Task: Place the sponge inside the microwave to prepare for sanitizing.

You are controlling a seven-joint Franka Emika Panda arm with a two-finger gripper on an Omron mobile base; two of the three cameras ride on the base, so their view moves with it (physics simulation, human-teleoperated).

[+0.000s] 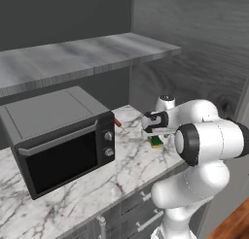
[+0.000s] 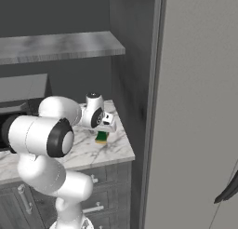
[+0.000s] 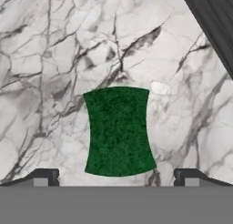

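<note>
Directly above the sponge (image 3: pixel 119 130), the claw (image 3: pixel 116 176) hangs spread wide.

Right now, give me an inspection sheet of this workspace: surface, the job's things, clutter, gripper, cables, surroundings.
Surface: white marble counter, bare around the sponge.
Job's things: sponge lies flat on the counter, green side up, near the counter's end by the wall; yellow layer shows in the right base view. The microwave is the dark countertop appliance with two round knobs, door shut.
Clutter: small red item behind the microwave, too small to identify.
Gripper: gripper open, directly above the sponge, fingertips either side, not touching it.
Cables: nothing seen.
Surroundings: grey shelf above the counter, drawers below, tall pale panel to the right.
</note>
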